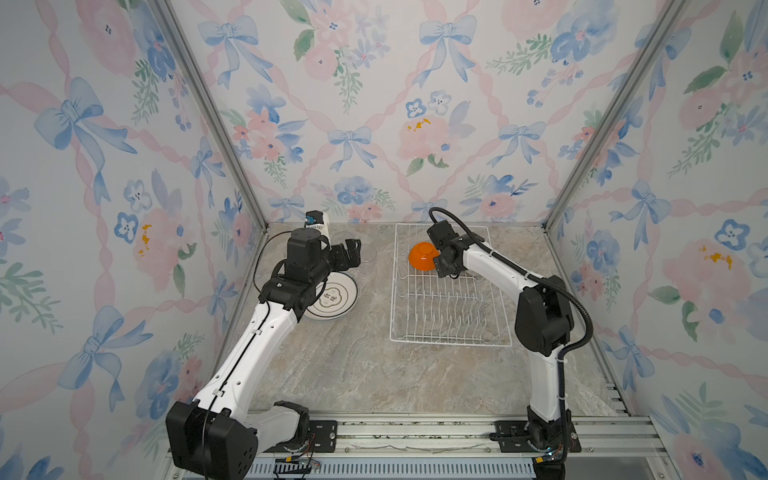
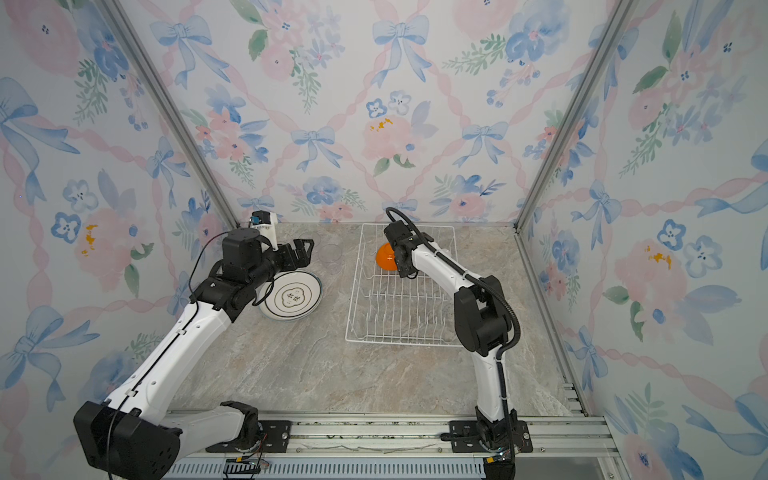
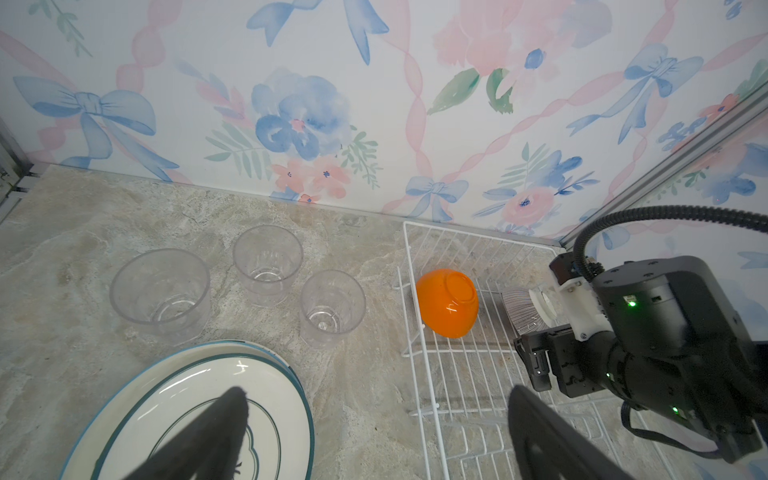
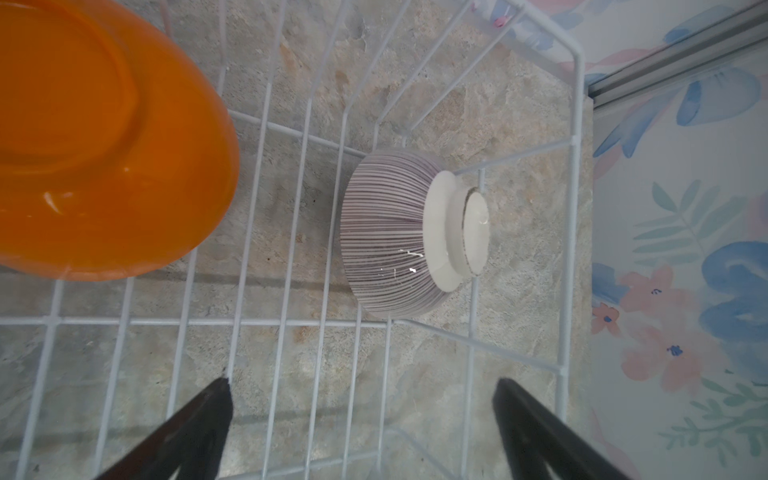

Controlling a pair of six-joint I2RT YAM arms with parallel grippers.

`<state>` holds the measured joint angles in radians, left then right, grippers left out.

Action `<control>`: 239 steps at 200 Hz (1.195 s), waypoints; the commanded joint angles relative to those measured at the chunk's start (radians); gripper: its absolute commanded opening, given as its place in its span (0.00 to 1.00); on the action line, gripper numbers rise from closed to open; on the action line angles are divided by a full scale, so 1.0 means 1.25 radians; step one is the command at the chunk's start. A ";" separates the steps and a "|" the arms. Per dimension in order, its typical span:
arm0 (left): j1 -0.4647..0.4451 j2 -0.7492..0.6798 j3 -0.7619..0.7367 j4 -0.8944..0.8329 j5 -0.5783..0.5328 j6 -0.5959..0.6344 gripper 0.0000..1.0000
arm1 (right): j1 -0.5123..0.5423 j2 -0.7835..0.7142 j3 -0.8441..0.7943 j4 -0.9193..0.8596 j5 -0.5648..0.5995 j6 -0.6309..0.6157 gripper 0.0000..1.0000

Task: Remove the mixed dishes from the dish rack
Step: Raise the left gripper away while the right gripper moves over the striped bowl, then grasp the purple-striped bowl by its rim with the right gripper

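I record both jaws wide, empty: right gripper (image 4: 363, 384) facing striped bowl (image 4: 395, 232) and orange bowl (image 4: 104, 145) in dish rack (image 4: 575, 208); left gripper (image 3: 376, 392) near plates (image 3: 166, 395).

**Striped bowl hidden from above**

In both top views the right arm's wrist covers the small striped bowl (image 4: 390, 232). The left arm hides part of the plate stack (image 1: 334, 301); its count cannot be told. The clear tumblers (image 2: 331, 254) show only as faint outlines there. In the right wrist view the orange bowl (image 4: 104, 145) is cut off by the picture's edge.
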<state>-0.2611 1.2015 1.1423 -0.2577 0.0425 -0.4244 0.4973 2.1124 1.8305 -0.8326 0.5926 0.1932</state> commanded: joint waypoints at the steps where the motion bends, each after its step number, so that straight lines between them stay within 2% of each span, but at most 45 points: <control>1: -0.001 -0.007 -0.014 0.015 0.011 -0.008 0.98 | -0.017 0.027 0.036 -0.046 0.017 -0.010 1.00; 37: 0.000 -0.005 -0.018 0.016 0.011 -0.014 0.98 | -0.033 0.036 0.026 -0.023 0.042 -0.018 0.99; 105: -0.001 0.004 -0.013 0.021 0.024 -0.026 0.98 | -0.068 0.088 0.055 0.006 0.012 -0.042 1.00; 239: -0.007 0.017 -0.003 0.021 0.024 -0.037 0.98 | -0.095 0.132 0.070 0.042 0.032 -0.064 0.96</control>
<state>-0.2623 1.2083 1.1309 -0.2485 0.0620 -0.4515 0.3893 2.2475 1.8889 -0.7902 0.6121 0.1360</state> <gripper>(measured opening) 0.979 0.967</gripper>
